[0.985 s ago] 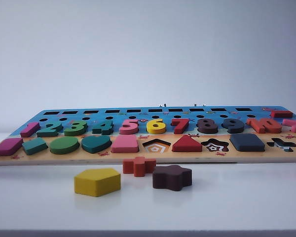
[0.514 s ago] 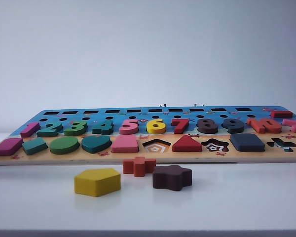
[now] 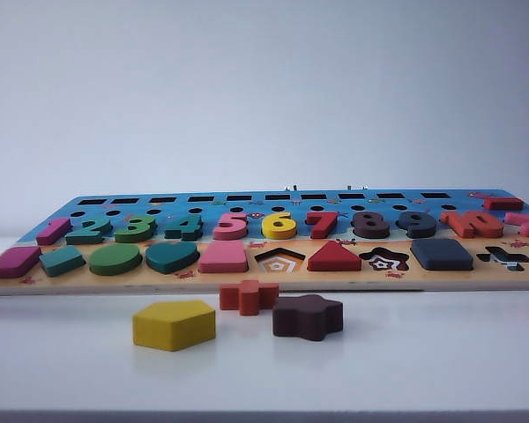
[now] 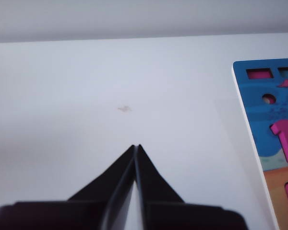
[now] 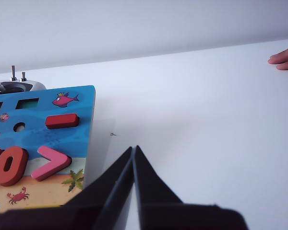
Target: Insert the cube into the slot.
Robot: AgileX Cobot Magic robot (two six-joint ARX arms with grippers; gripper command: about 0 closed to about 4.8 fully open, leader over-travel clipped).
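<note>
The cube (image 3: 441, 254), a flat navy-blue square block, lies level in the front row of the puzzle board (image 3: 247, 283), between the star cutout (image 3: 384, 259) and the cross cutout (image 3: 504, 257). The slot is hidden under it; no checkerboard base shows. Neither gripper appears in the exterior view. My left gripper (image 4: 136, 145) is shut and empty over bare white table beside the board's end (image 4: 259, 115). My right gripper (image 5: 134, 147) is shut and empty over the table just off the board's other end (image 5: 84, 139).
A yellow pentagon (image 3: 174, 324), an orange cross (image 3: 248, 296) and a dark brown star block (image 3: 308, 316) lie on the table in front of the board. The pentagon cutout (image 3: 279, 259) stands open. A person's fingers (image 5: 284, 57) rest at the table's far side.
</note>
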